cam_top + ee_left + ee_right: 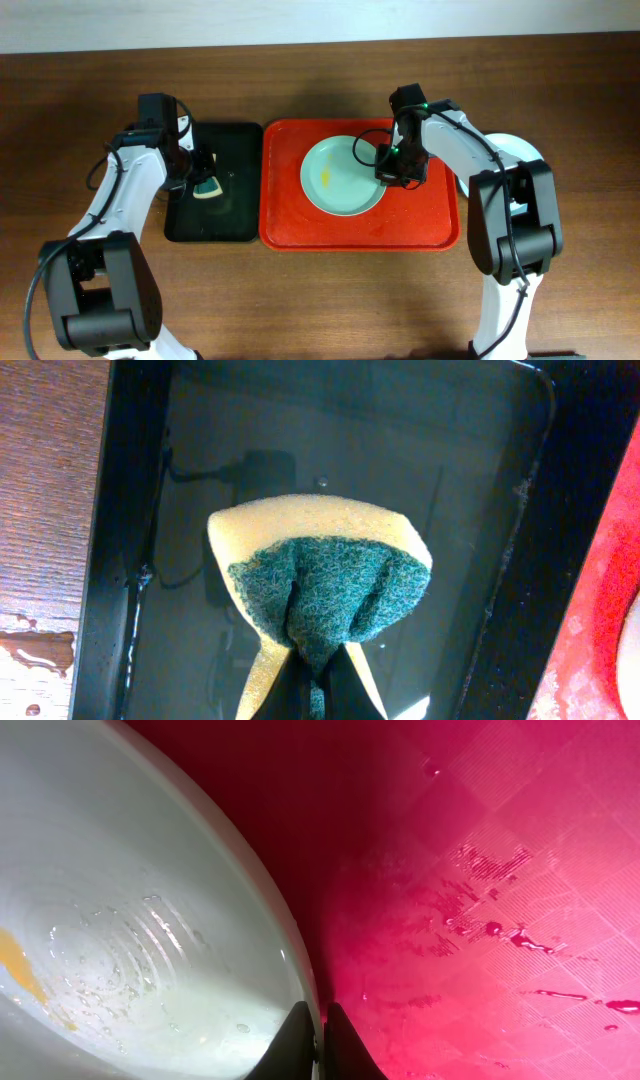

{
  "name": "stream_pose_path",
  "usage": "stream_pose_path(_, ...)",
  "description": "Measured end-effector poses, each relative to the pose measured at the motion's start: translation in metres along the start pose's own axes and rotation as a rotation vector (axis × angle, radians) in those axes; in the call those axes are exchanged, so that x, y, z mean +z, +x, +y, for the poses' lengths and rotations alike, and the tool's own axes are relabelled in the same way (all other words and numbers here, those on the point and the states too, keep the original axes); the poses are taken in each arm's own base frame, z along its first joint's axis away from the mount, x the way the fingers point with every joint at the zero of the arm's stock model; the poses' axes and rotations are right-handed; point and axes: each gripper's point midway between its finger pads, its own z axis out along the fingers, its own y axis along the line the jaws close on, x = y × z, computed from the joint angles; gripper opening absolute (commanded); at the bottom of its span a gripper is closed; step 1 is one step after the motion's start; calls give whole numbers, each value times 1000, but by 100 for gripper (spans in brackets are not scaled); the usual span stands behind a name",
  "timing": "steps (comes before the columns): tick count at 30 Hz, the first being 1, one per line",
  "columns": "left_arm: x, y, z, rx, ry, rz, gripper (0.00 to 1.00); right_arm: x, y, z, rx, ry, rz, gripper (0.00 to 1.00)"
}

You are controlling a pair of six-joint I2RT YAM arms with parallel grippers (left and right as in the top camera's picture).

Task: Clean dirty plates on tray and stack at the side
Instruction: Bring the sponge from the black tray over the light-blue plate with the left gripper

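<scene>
Overhead bright, even, sharp. Left wrist dim; sponge (320,580) in focus, reflections on wet black tray (480,480). Right wrist close-up, soft; sheen on plate (120,920), red tray (500,920) oversaturated.

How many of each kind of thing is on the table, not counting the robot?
Plates: 2, the pale green plate and a whitish plate half hidden at the right
Trays: 2, the red tray and the black tray
Sponges: 1, the sponge
Total: 5

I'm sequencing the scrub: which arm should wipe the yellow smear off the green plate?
Left: the left gripper holds the sponge over the black tray; the right gripper pinches the rim of the pale green plate.
</scene>
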Motion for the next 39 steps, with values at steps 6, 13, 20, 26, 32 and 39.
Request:
stream_pose_path(6,1,1,-12,55,9,-4,0,0,3,7,-76,-44,18,4)
stream_pose_path(13,2,26,-58,248,-23,54,0,0,15,14,-165,-81,61,4)
stream_pose_path(20,-49,-1,-82,289,-29,18,0,2,19,34,-189,-126,59,24)
stream_pose_path(26,-76,-1,-96,314,-26,32,0,3,-3,44,-183,-140,-36,8)
stream_pose_path(32,-67,8,-113,334,17,68,0,2,-6,38,-162,-129,-43,4)
stream_pose_path(39,-9,36,-154,395,51,186,0,3,-3,36,-119,-122,-26,4)
